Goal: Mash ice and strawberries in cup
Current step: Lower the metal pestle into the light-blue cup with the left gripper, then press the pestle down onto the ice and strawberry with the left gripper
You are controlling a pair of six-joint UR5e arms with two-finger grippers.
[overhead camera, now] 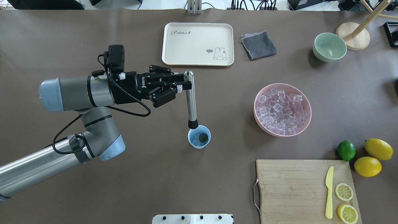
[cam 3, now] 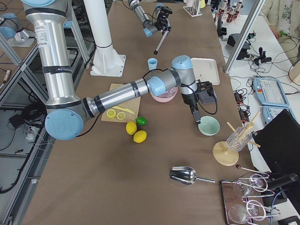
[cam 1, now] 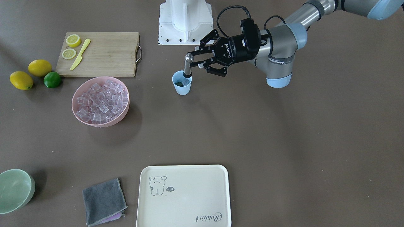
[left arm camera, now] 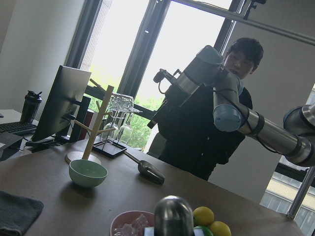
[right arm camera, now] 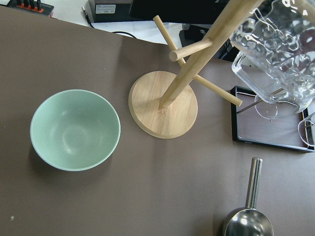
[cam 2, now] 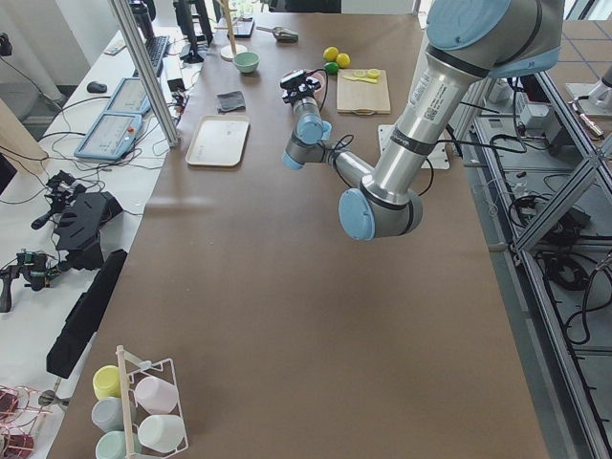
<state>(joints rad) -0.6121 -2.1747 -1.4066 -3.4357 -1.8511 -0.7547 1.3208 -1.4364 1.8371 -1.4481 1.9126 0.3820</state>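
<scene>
Cup (overhead camera: pixel 199 146): I read it upright on the desk (overhead camera: pixel 155 174), just below centre of the overhead frame, well apart from the pink bowl (overhead camera: pixel 255 107) on its right.
Contents: ice (overhead camera: pixel 196 142) and something dark green (overhead camera: pixel 203 137) lie in the bottom. I judge them unmashed, though the view is small.
Left claw (overhead camera: pixel 183 85): clenched sideways on the top end of the steel muddler (overhead camera: pixel 191 102).
Muddler axis: long axis near vertical, leaning slightly in the right side view. The black tip points down and the rounded cap points up.
Key relation: the cup lies below the claw, off the muddler's lower end. In the overhead frame the tip meets the cup's upper-left rim. In the right side view I see a gap between tip and rim, so I judge it hovering, not pressing.
Coming move: a straight descent along the muddler's axis, with a small shift to centre the tip over the opening. An off-centre press could tip the light cup.
Right claw (cam 3: pixel 198 121): far off near the mint bowl (right arm camera: pixel 115 123). I cannot tell whether it is clenched or released.
Nearer arm: the left, by a wide margin.
</scene>
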